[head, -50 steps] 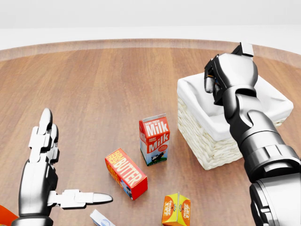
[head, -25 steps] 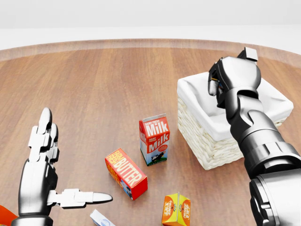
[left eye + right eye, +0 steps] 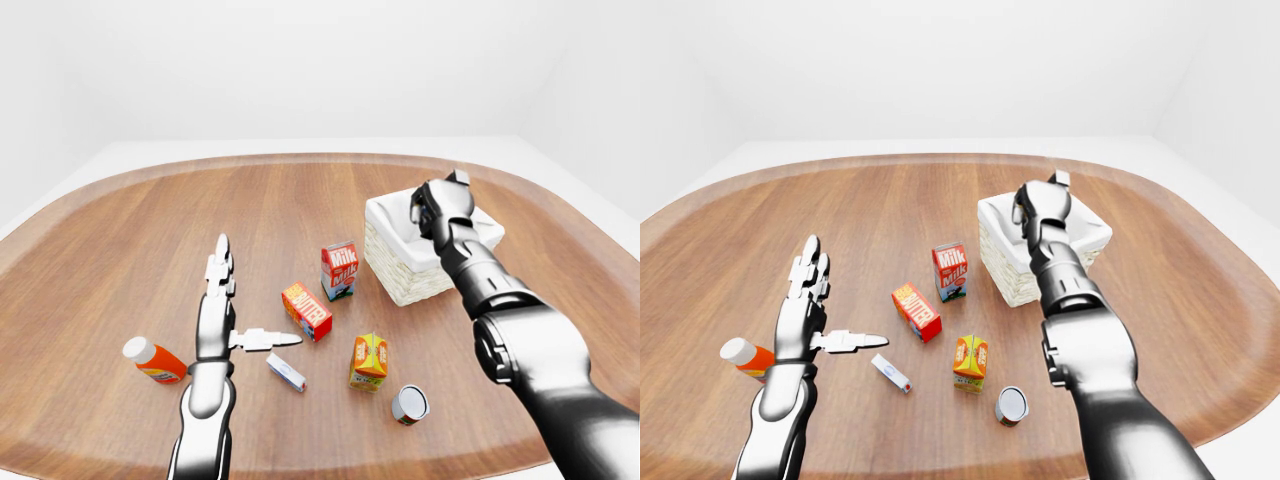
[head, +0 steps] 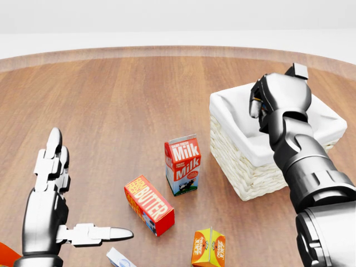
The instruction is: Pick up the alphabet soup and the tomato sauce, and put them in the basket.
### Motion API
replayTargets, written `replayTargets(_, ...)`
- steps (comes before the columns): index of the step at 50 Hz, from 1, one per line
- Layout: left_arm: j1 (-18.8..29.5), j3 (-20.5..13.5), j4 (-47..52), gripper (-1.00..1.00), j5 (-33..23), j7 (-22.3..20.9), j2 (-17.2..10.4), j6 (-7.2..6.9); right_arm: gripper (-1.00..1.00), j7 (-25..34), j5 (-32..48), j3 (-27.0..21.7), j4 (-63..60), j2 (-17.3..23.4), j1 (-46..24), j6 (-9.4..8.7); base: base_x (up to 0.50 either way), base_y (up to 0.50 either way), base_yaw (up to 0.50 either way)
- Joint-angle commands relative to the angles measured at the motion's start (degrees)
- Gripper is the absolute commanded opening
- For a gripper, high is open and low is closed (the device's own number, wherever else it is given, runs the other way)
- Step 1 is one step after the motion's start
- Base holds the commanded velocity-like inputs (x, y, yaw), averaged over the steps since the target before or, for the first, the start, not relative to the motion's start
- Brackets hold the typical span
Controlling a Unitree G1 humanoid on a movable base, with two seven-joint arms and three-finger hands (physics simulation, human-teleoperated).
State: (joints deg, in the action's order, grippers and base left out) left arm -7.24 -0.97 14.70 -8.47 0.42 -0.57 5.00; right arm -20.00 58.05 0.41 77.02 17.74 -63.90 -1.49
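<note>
A broad, rounded wooden tabletop [image 3: 120,250] of warm reddish-brown planks fills most of every view, its grain running in long streaks across the surface and a paler, raised rim tracing its curved edge. Beyond that edge lies a plain white floor [image 3: 300,146], seen as a pale band along the top of the table in the left-eye view. Smooth white walls [image 3: 300,60] rise behind it, meeting in soft corners at the left and right. The light is even and diffuse, casting only faint, short shadows on the wood.

Glossy silver-and-black jointed metal arms, each hand [image 4: 53,189] three-fingered.
</note>
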Motion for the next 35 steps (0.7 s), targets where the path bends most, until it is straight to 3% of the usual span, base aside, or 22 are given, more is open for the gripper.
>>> replayTargets(1, -0.1, 0.1, -0.3, 1.00, 0.0, -0.2, 0.0, 0.00, -0.73, -0.7, -0.8, 0.3, -1.1, 0.1, -0.5, -0.72, 0.00, 0.00, 0.00)
replayTargets(3, 0.0, 0.1, -0.4, 1.00, 0.0, -0.2, 0.0, 0.00, 0.29, -0.8, -0.8, 0.3, -1.0, 0.1, -0.4, -0.67, 0.00, 0.00, 0.00)
replayTargets(5, 0.0, 0.1, -0.4, 1.00, 0.0, -0.2, 0.0, 0.00, 0.53, -0.8, -0.7, 0.3, -1.1, 0.1, -0.4, -0.69, 0.00, 0.00, 0.00)
replayTargets(6, 0.0, 0.1, -0.5, 1.00, 0.0, -0.2, 0.0, 0.00, 1.00, -0.8, -0.7, 0.4, -1.0, 0.1, -0.5, -0.73, 0.00, 0.00, 0.00)
replayTargets(35, -0.2, 0.2, 0.0, 1.00, 0.0, -0.2, 0.0, 0.00, 1.00, -0.9, -0.7, 0.3, -1.6, 0.2, -0.5, -0.19, 0.00, 0.00, 0.00)
